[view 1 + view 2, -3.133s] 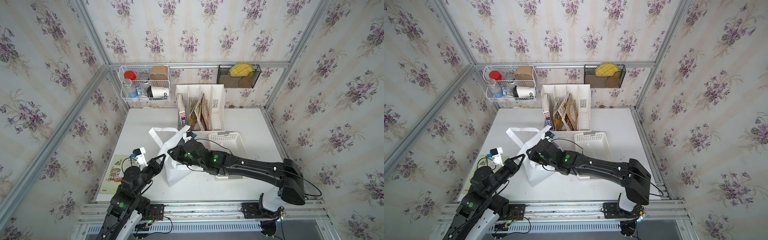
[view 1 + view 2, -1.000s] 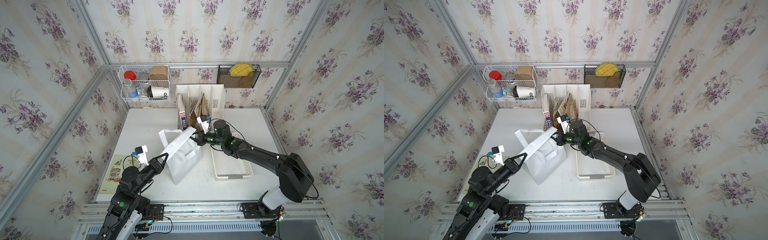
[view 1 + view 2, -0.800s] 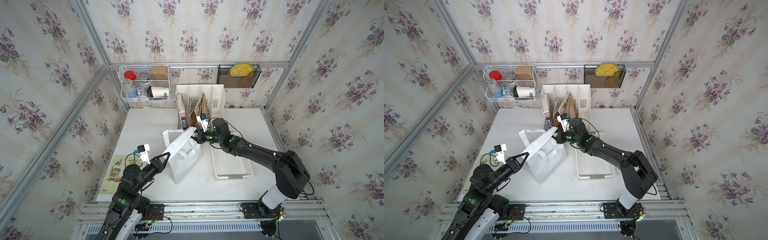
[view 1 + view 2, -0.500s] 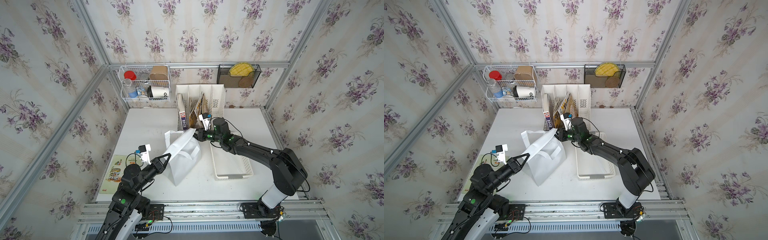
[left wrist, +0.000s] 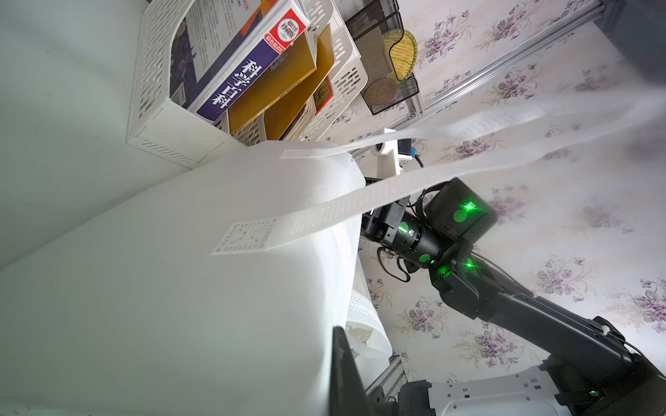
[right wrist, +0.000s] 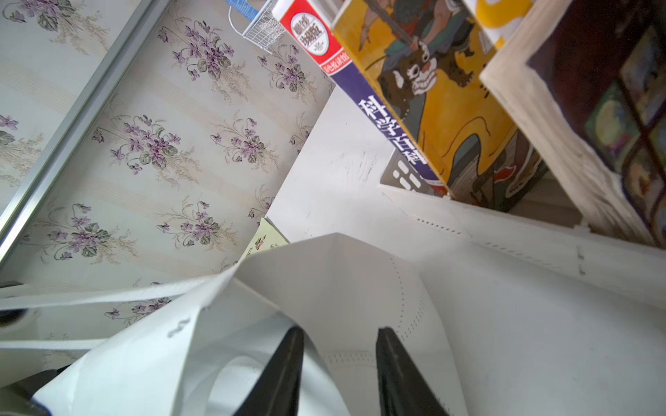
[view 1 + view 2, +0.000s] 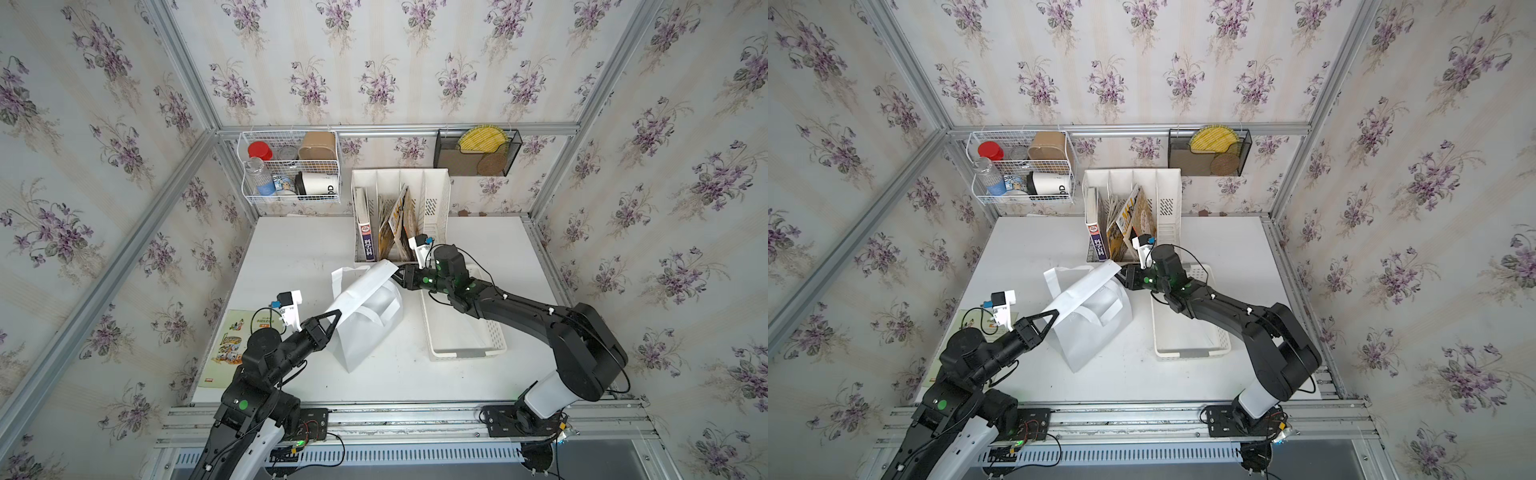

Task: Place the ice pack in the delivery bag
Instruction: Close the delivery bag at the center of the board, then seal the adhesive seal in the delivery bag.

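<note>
Right, starting at the left gripper (image 7: 333, 318): clamped shut on the near corner of the bag (image 7: 365, 332), right at the rim. Across at the right gripper (image 6: 340, 329): jaws standing apart, rim fabric lying loose between them and just ahead, with no pinch on it. Stretched from one gripper to the other, a straight band of rim, mouth drawn into a narrow slit. Standing on its base on the table (image 7: 291, 257), roughly upright, opening upward; long axis of that mouth running straight along the line between the two grippers.

Soft stuff, by the look of it: light, floppy, yet stiff enough to keep its shape with no pinch from the right gripper. Best taken at the stitched rim or by a strap (image 5: 324, 212), not by the slack side panel.

No ice pack in sight in any view; maybe down inside the bag, maybe hidden, impossible to say. Probably heavier than the bag and perhaps slick, so worth a firm pinch across the middle.

Further out: under the right arm, behind the gripper, a white basket (image 7: 465, 353), looking empty; ahead of the right gripper, a book rack (image 7: 436, 199).
</note>
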Robot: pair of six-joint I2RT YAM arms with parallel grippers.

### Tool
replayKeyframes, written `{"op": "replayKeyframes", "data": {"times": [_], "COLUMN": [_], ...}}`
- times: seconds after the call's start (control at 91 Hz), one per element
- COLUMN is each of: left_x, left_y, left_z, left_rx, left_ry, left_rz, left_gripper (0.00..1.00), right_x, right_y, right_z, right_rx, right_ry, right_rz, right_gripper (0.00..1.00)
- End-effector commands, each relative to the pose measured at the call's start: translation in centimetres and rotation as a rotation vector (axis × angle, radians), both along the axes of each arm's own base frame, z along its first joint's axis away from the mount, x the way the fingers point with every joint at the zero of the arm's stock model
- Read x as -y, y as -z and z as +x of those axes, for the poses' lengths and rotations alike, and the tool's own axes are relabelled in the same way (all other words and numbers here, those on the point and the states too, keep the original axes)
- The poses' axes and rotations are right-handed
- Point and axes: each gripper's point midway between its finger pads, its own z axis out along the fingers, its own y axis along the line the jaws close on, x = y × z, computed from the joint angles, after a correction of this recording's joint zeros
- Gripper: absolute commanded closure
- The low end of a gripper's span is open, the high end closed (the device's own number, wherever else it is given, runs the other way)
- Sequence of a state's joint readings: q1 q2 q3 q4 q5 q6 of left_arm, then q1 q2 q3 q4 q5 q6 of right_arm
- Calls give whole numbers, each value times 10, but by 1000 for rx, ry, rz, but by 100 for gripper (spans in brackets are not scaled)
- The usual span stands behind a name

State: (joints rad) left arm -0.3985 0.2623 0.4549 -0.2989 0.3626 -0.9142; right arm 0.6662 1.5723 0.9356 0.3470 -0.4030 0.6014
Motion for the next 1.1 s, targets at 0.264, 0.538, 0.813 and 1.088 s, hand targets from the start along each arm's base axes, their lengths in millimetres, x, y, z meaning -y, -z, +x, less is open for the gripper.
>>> {"op": "replayKeyframes", "data": {"times": [0.264,0.538,0.813,1.088], "left_x": [-3,-3,-7,-7], "left_y": [14,17,16,18], "left_z": [-7,-8,-7,-9], "left_rx": [-30,-39,-37,-38], "left_ry": [15,18,-5,3], "left_rz": [75,90,98,108], "left_gripper": [100,100,100,100], "right_x": [29,57,35,3], "right_y": [-10,-31,-92,-111], "right_z": [-24,-52,-86,-85], "right_rx": [-89,-162,-160,-189], "right_ry": [81,147,14,-92], "right_rz": [15,44,298,451], "right_gripper": [52,47,37,27]}}
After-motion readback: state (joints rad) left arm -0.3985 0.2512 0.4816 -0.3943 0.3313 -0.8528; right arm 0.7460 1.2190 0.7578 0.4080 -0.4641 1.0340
